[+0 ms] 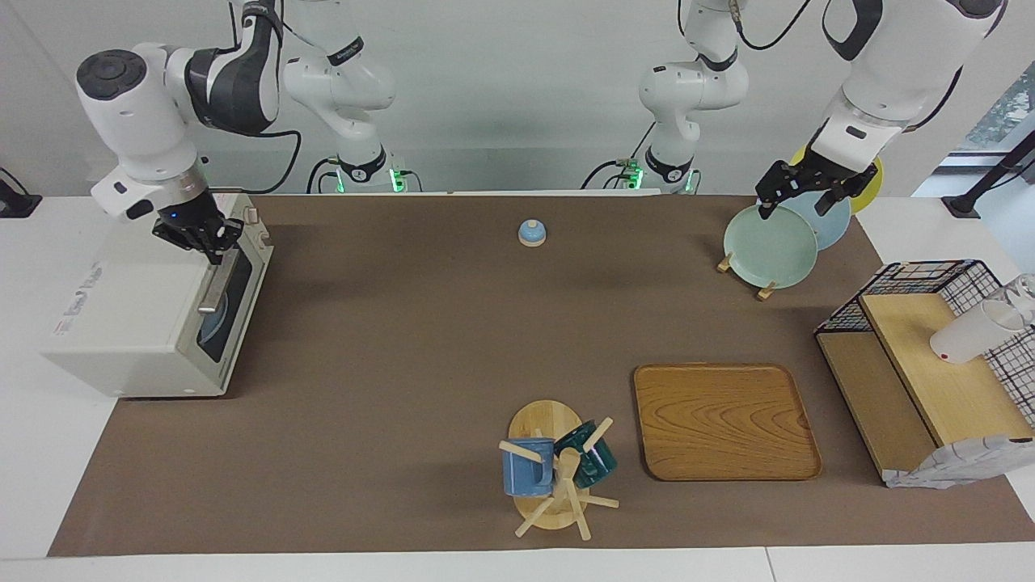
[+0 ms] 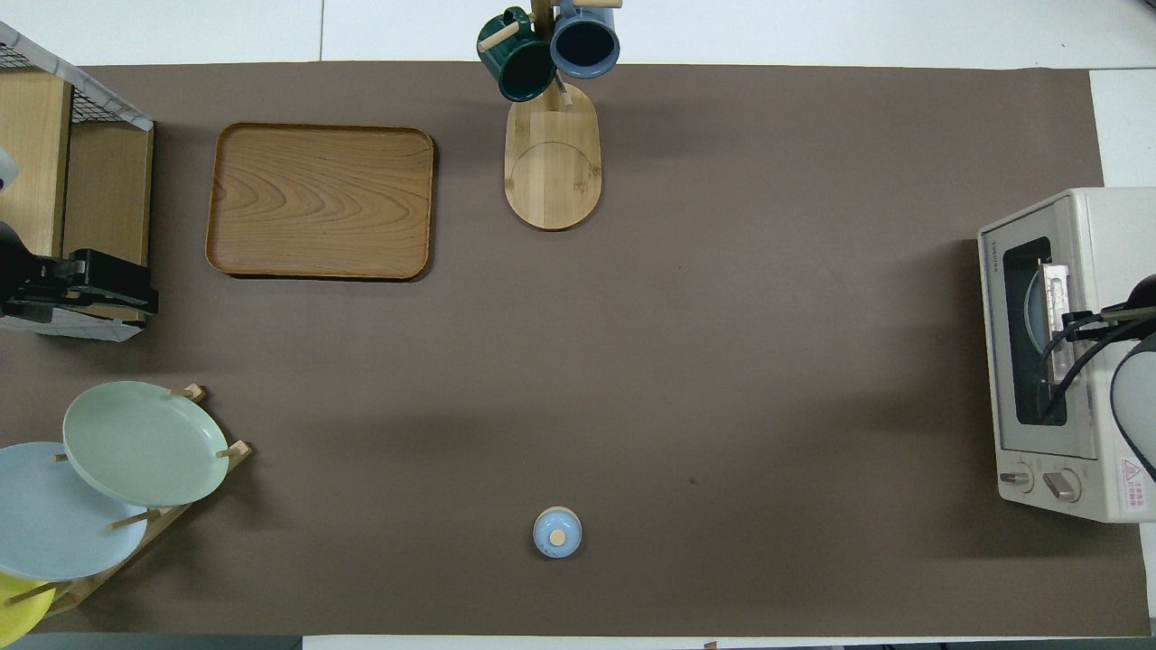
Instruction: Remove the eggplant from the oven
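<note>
The off-white oven (image 1: 137,323) stands at the right arm's end of the table, its door shut; it also shows in the overhead view (image 2: 1084,235). The eggplant is hidden. Through the dark door window I see only a blue plate (image 1: 212,327). My right gripper (image 1: 212,249) hangs just over the oven's top front edge, above the end of the silver handle (image 1: 214,283) nearer to the robots. My left gripper (image 1: 795,206) is open and empty above the plate rack.
A rack holds a green plate (image 1: 770,246), a blue one and a yellow one. A small blue bell (image 1: 531,233), a wooden tray (image 1: 724,420), a mug tree (image 1: 558,469) with two mugs and a wire shelf (image 1: 930,364) with a white cup also stand on the brown mat.
</note>
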Robot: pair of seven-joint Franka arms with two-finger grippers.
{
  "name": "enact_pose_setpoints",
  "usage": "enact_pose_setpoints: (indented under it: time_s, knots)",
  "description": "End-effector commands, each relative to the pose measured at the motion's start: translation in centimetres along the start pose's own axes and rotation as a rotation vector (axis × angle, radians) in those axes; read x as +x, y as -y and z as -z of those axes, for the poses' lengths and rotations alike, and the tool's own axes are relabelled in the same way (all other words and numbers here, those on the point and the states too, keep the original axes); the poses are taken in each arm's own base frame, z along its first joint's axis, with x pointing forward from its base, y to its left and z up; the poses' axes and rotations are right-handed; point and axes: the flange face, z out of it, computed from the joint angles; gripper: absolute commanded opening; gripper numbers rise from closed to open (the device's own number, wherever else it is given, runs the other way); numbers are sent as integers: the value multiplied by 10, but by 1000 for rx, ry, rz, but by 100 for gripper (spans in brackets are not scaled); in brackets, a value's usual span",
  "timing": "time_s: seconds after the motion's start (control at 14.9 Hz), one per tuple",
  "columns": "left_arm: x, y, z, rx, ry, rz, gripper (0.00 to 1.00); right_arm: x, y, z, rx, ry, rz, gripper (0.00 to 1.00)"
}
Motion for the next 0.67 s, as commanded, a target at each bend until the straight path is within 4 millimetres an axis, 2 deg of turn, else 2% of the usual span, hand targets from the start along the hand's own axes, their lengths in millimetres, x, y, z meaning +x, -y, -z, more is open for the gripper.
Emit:
enact_pose_setpoints:
  time_s: [0.0,0.6]
  knots:
    - [3,1,4,-16,-17,3,100,2,-3,-10,-19,-12,-12,0]
    - [3,4,1,-21,-25,11,100,6,-5,-28,-13,11,-30,0]
